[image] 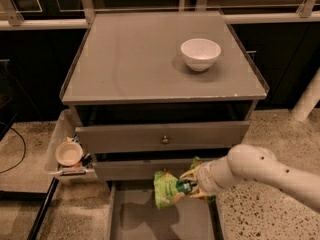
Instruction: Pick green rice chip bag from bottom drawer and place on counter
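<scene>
Gripping the small, crinkly green rice chip bag (pixel 167 190) around its middle, the robot's white two-finger hand (pixel 191 186) is clenched on the packet, which hangs just to the hand's left. The bag appears to be clear of the floor of the wide-pulled grey bottom drawer (pixel 145 219) below the hand, since a shadow lies under it. The grasp likely lets the limp packet dangle free of the drawer walls. Just behind the hand stand the two upper grey drawer fronts (pixel 162 134), so the lift probably must come outward before rising. The flat grey counter (pixel 135 59) lies well above the hand. The round white bowl (pixel 200 53) on it sits almost straight overhead, leaving bare surface up and to the left.
</scene>
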